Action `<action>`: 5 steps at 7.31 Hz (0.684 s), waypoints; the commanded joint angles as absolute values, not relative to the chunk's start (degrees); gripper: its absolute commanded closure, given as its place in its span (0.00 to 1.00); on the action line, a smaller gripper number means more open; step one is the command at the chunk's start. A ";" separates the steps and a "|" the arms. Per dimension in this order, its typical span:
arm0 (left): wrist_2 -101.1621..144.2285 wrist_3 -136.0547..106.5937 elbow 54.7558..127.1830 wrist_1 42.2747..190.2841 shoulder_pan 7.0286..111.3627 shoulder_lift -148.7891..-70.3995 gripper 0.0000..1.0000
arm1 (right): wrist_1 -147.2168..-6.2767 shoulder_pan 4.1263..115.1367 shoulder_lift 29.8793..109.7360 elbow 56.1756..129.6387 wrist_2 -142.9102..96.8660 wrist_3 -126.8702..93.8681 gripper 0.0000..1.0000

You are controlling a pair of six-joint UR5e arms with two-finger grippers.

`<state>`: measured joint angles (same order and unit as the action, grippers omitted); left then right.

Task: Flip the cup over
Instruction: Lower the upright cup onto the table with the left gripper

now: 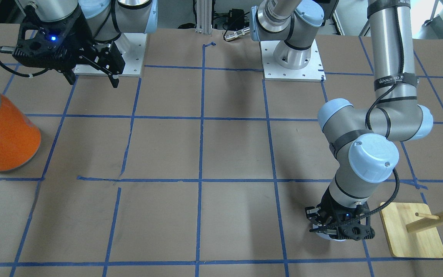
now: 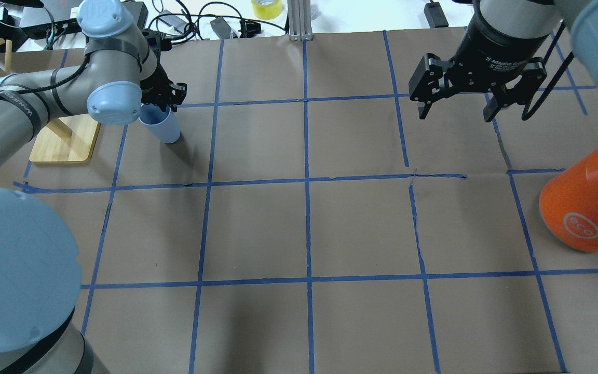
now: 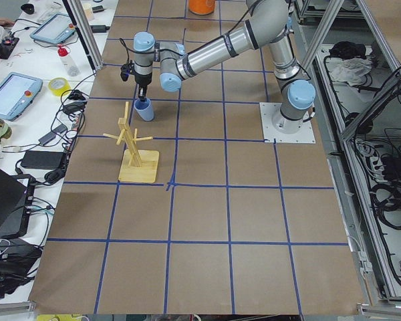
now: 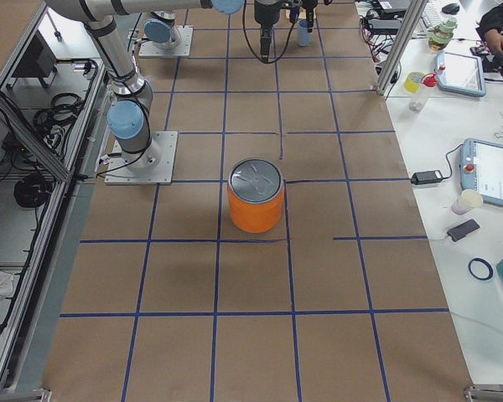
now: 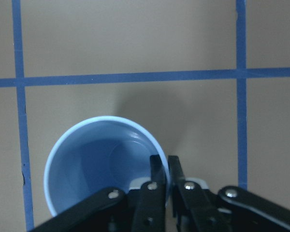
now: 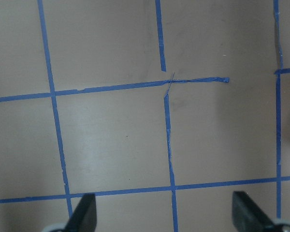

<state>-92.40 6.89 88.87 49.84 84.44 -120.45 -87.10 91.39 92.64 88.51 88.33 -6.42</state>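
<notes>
The pale blue cup stands mouth up on the table at the far left, beside the wooden rack. In the left wrist view the cup shows its open inside. My left gripper is shut on the cup's rim, one finger inside and one outside. It also shows in the overhead view and the front-facing view. My right gripper is open and empty, hanging above the table at the far right. In the right wrist view its fingertips are spread wide over bare paper.
A large orange canister with a silver lid stands at the right edge. A wooden peg rack on a board stands just left of the cup. Blue tape lines grid the brown table.
</notes>
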 commanded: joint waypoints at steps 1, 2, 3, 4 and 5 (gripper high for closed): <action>-92.64 6.94 89.73 49.92 84.46 -119.89 0.11 | -87.10 91.41 92.64 88.51 88.33 -6.42 0.00; -92.72 6.94 89.65 49.92 84.46 -119.53 0.05 | -87.10 91.41 92.64 88.51 88.42 -6.42 0.00; -92.64 6.68 89.47 50.97 84.55 -118.14 0.00 | -87.01 91.41 92.64 88.59 88.33 -6.42 0.00; -92.90 6.42 89.04 57.59 85.16 -115.86 0.00 | -87.01 91.41 92.64 88.77 88.42 -6.42 0.00; -92.90 5.89 88.60 64.09 85.51 -112.27 0.00 | -87.10 91.41 92.72 88.77 88.33 -6.42 0.00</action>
<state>-92.82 6.41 89.10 56.88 85.03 -115.95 -87.04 91.41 92.67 88.70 88.38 -6.42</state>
